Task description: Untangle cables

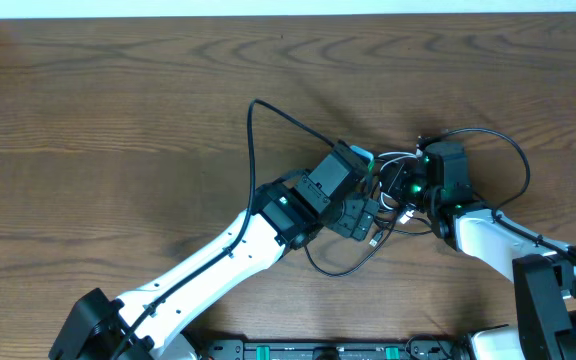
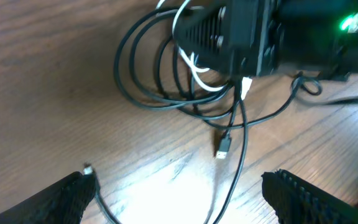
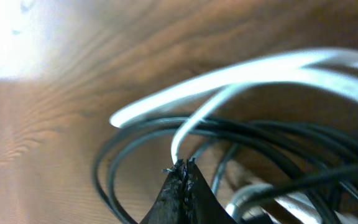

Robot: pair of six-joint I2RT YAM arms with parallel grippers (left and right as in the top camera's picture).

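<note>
My right jaws are pressed together, and the white cable point(image 3: 229, 78) runs straight into their tips, pinched there. My left jaws stand wide apart low over the table point(image 1: 118, 100), gripping nothing, with a bright patch of bare wood between them. The white cable is thin, smooth and glossy, and it arches away from the pinch in a blurred bow. Beneath it the black cables point(image 3: 135, 146) lie in several rounded loops, thin and dull, stacked on one another. From my left wrist I see those loops spread on the wood under my right arm point(image 2: 260, 37). One black strand trails down to a small metal plug point(image 2: 222, 147) lying flat. A second plug end point(image 2: 87, 168) sits just beside the tip of my left-hand finger point(image 2: 67, 199). The table is brown wood with a wavy grain. From above, the bundle lies between my two arms and is mostly covered by them, while a long black loop point(image 1: 251, 150) reaches toward the near side. I cannot tell which black strand crosses over which, and the white cable's ends are hidden.
</note>
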